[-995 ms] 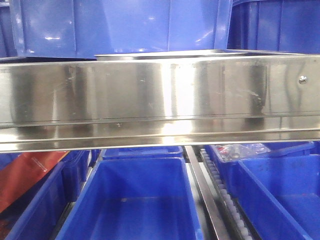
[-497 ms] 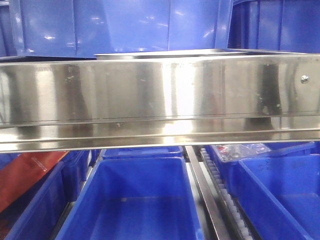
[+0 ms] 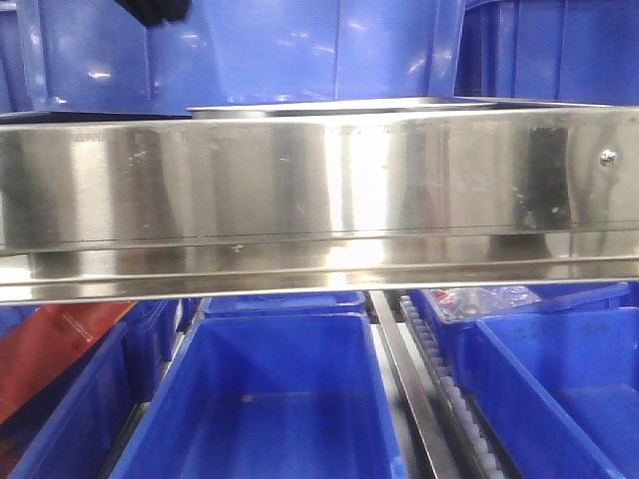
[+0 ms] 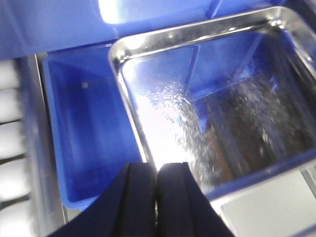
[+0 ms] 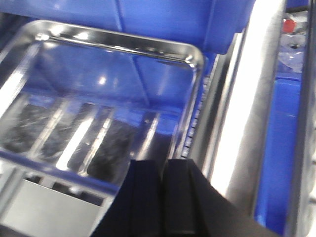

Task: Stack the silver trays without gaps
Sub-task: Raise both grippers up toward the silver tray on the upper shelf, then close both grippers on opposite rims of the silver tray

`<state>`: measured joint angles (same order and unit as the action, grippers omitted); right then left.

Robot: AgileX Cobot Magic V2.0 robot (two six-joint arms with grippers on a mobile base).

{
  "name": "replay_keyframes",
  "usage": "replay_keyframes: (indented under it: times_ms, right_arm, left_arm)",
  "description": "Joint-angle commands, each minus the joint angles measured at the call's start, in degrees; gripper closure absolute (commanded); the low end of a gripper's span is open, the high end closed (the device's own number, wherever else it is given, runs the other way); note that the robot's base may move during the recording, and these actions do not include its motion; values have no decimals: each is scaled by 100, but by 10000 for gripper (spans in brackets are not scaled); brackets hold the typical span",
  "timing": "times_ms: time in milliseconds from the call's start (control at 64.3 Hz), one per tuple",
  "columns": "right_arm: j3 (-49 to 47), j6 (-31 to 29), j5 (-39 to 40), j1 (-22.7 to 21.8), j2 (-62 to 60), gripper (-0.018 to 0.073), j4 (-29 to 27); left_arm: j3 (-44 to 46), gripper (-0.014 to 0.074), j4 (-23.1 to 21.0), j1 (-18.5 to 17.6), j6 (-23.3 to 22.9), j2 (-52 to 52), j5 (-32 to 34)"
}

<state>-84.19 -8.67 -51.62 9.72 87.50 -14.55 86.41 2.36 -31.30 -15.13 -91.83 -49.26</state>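
Note:
A silver tray (image 3: 339,107) shows only as a thin rim above the steel band in the front view. The left wrist view looks down into the silver tray (image 4: 222,113), which is bare and mirror-like. My left gripper (image 4: 156,168) hangs over the tray's near left corner, fingers pressed together with nothing between them. In the right wrist view the tray (image 5: 98,98) lies to the left. My right gripper (image 5: 165,165) is shut and holds nothing, near the tray's near right corner. A dark arm part (image 3: 152,10) pokes in at the front view's top left.
A long brushed-steel band (image 3: 319,190) with a screw spans the front view. Blue bins (image 3: 270,399) sit below and behind it, one holding a red pack (image 3: 50,349). A blue bin (image 4: 89,133) lies left of the tray, and a steel rail (image 5: 247,98) to its right.
A dark arm part has come into the front view at the top left. The tray and the bins have not moved.

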Motion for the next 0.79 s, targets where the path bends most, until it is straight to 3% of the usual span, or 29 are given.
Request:
replay_keyframes:
  times_ms: [0, 171, 311, 389, 560, 777]
  right_arm:
    - [-185, -54, -95, 12, 225, 636, 233]
    - [-352, -54, -111, 24, 563, 626, 250]
    - [-507, -54, -237, 24, 766, 618, 239]
    - [-604, -54, -302, 24, 824, 532, 117]
    - [-664, -54, -292, 31, 896, 225, 61]
    - [-664, -54, -302, 31, 1113, 241, -62]
  left_arm:
    - [173, 484, -14, -40, -180, -112, 1]
    - [298, 321, -3, -40, -308, -227, 105]
    - [298, 295, 8, -40, -308, -279, 173]
    - [298, 295, 8, -40, -308, -353, 180]
    - [298, 295, -8, -40, -308, -551, 88]
    - [298, 295, -8, -40, -312, -634, 168]
